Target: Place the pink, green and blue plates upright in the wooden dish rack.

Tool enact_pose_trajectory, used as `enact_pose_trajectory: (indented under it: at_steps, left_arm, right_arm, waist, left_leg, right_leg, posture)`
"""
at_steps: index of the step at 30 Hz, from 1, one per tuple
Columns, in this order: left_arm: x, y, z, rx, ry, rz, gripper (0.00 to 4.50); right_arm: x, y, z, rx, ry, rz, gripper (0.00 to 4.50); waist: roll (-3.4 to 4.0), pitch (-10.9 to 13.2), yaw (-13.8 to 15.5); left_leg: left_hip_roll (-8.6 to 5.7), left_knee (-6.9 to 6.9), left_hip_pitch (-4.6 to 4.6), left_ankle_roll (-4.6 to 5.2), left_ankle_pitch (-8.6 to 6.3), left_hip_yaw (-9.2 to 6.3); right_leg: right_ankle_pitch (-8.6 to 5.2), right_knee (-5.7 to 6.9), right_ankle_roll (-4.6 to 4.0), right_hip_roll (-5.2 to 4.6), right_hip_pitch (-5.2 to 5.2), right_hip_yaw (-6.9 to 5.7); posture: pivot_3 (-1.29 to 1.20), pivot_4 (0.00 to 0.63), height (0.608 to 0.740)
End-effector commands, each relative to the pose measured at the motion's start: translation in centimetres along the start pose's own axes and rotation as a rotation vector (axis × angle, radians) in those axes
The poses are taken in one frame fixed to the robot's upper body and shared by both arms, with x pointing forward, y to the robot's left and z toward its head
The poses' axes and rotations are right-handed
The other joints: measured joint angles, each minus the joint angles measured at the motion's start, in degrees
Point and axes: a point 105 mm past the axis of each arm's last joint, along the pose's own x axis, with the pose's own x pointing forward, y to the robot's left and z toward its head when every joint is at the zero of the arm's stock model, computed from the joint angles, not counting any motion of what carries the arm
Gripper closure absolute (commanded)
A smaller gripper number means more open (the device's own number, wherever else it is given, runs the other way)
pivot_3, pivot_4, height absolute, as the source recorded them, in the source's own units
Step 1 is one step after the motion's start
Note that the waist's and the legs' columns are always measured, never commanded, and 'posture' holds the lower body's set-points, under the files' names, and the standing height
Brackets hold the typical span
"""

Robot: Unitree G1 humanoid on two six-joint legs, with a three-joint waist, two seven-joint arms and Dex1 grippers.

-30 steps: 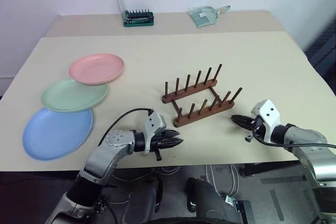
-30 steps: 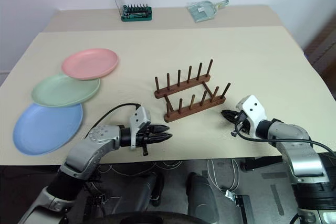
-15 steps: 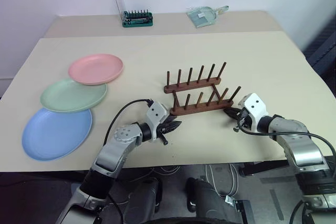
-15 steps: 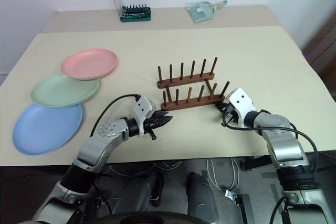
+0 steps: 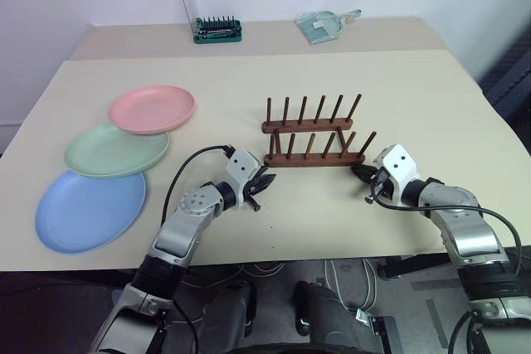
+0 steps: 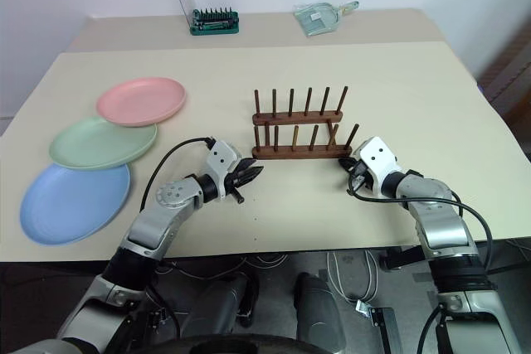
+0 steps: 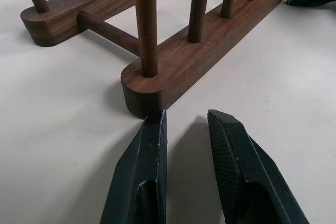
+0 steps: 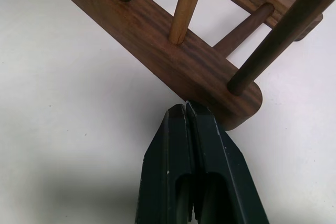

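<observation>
Between both hands, rack (image 5: 314, 134) lies crosswise.

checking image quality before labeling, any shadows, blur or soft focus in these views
Left wrist view: the left gripper casts a soft shadow on the table between its fingers; the wooden dish rack is crisp near, softer farther back. Right wrist view: the right gripper has a dim shadow beside it. Head views: even light, plates and rack sharp.

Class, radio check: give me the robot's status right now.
Left pincer slightly open, right pincer shut, each at one end of the dark wooden dish rack's near rail. Pink, green, blue plastic plates flat, unracked.
</observation>
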Motion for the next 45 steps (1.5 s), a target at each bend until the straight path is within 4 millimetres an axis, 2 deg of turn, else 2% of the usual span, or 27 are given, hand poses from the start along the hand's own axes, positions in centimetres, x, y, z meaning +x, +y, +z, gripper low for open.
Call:
enact_pose_trajectory:
  at_steps: [1,5,10,12,14,17,18,22,24,26,28,31,34,38,45]
  left_arm:
    - [-0.5,0.9,-0.4,-0.001,0.017,0.034,3.25]
    - [-1.6,0.3,0.7,0.006,-0.036,-0.015,3.25]
    - [-4.7,-0.5,3.4,-0.025,-0.144,-0.088,3.25]
    - [-5.7,-0.3,4.4,-0.055,-0.177,-0.090,2.73]
    - [-7.2,1.0,6.0,-0.086,-0.229,-0.041,1.99]
    - [-10.3,4.7,8.7,-0.097,-0.302,0.120,0.51]
    - [-11.1,6.3,8.8,-0.051,-0.276,0.218,0.03]
    - [-13.7,12.7,10.3,-0.088,-0.231,0.605,0.03]
    - [-15.7,16.1,10.9,-0.202,-0.202,0.867,0.03]
    - [-17.3,17.8,10.9,-0.366,-0.214,1.029,0.03]
    - [-18.3,18.4,10.6,-0.484,-0.218,1.122,0.03]
    - [-19.1,18.8,10.2,-0.567,-0.172,1.188,0.03]
    - [-19.5,19.0,10.1,-0.548,-0.109,1.203,0.03]
    - [-18.8,19.6,7.5,-0.664,0.011,1.207,0.03]
    - [-18.0,21.1,5.3,-0.797,0.044,1.183,0.03]
  right_arm:
    - [-0.2,0.2,0.1,-0.005,-0.011,0.019,4.48]
    - [-1.9,1.1,1.9,0.006,-0.083,0.114,4.48]
    - [-4.5,2.2,4.7,0.008,-0.154,0.243,4.48]
    - [-4.9,2.6,5.6,-0.001,-0.172,0.272,4.50]
    - [-5.2,3.1,7.4,-0.018,-0.226,0.304,4.50]
    - [-5.1,3.9,10.5,-0.049,-0.321,0.359,4.50]
    - [-4.9,4.0,11.0,-0.063,-0.332,0.366,4.50]
    - [-4.1,3.9,11.4,-0.081,-0.327,0.394,4.50]
    - [-3.6,4.0,11.4,-0.081,-0.331,0.406,4.50]
    - [-3.4,4.1,11.5,-0.080,-0.338,0.416,4.50]
    - [-3.2,4.3,11.6,-0.078,-0.342,0.422,4.50]
    - [-3.0,4.4,11.6,-0.080,-0.343,0.430,4.50]
    - [-2.9,4.5,11.7,-0.082,-0.347,0.434,4.50]
    - [-3.2,4.9,12.3,-0.086,-0.373,0.447,4.50]
    - [-3.5,5.5,12.6,-0.087,-0.385,0.454,4.50]
  waist:
    - [0.00,0.00,0.00]
    - [0.00,0.00,-0.01]
    - [0.03,0.05,-0.04]
    - [0.01,0.06,0.03]
    - [-0.01,0.06,0.00]
    - [-0.01,0.08,-0.46]
    - [-0.02,0.09,-0.52]
    - [-0.13,0.12,0.23]
    - [-0.37,0.21,0.53]
    - [-0.59,0.29,0.40]
    - [-0.63,0.31,0.19]
    - [-0.65,0.32,-0.02]
    - [-0.69,0.35,0.03]
    - [-0.69,0.35,0.16]
    - [-0.72,0.36,0.09]
  left_leg:
    - [0.00,0.00,0.00,0.00,0.00,0.00]
    - [0.01,-0.04,0.00,0.00,0.00,0.00]
    - [0.03,-0.11,-0.09,0.01,0.00,0.01]
    - [0.05,-0.08,-0.08,-0.06,-0.04,0.00]
    - [0.10,-0.04,-0.07,-0.14,-0.09,0.00]
    - [0.12,-0.08,-0.07,-0.15,-0.09,0.00]
    - [0.13,-0.09,-0.07,-0.14,-0.09,0.00]
    - [0.13,-0.06,-0.06,-0.08,-0.02,0.00]
    - [0.10,-0.02,-0.08,-0.07,-0.02,-0.01]
    - [0.09,0.08,-0.12,-0.07,-0.02,-0.08]
    - [0.03,0.08,-0.14,-0.07,-0.03,-0.06]
    - [0.01,0.04,-0.14,-0.14,-0.07,-0.02]
    - [0.09,-0.01,-0.13,-0.39,-0.06,-0.05]
    - [0.11,-0.01,-0.09,-0.53,0.00,-0.06]
    - [0.11,-0.04,-0.08,-0.54,0.01,-0.06]
  right_leg:
    - [0.00,0.00,0.00,0.00,0.00,0.00]
    - [0.00,-0.01,0.00,0.01,-0.01,0.00]
    - [-0.02,-0.03,-0.03,0.01,-0.15,0.05]
    - [-0.09,-0.03,0.01,0.00,-0.10,0.05]
    - [-0.16,-0.04,0.12,0.01,-0.06,0.05]
    - [-0.17,-0.03,0.12,0.03,-0.12,0.05]
    - [-0.17,-0.02,0.12,0.05,-0.14,0.05]
    - [-0.14,-0.03,0.13,0.10,-0.11,0.03]
    - [-0.08,-0.04,0.25,0.12,-0.07,0.02]
    - [0.00,-0.04,0.39,0.23,-0.06,0.00]
    - [0.09,-0.08,0.52,0.21,-0.06,0.02]
    - [0.23,-0.06,0.44,0.23,-0.11,0.07]
    - [0.24,0.02,0.41,0.27,-0.19,0.07]
    - [0.29,0.07,0.32,0.36,-0.18,0.07]
    - [0.30,0.06,0.31,0.29,-0.19,0.08]
  posture:
    - [0.00,0.150,0.740]
    - [0.00,0.150,0.740]
    - [0.00,0.150,0.740]
    - [0.00,0.150,0.740]
    - [0.00,0.150,0.740]
    - [0.00,0.150,0.740]
    - [0.00,0.150,0.740]
    - [0.00,0.150,0.740]
    - [0.00,0.150,0.740]
    - [0.00,0.150,0.740]
    - [0.00,0.150,0.740]
    - [0.00,0.150,0.740]
    - [0.00,0.150,0.740]
    - [0.00,0.150,0.740]
    - [0.00,0.150,0.740]
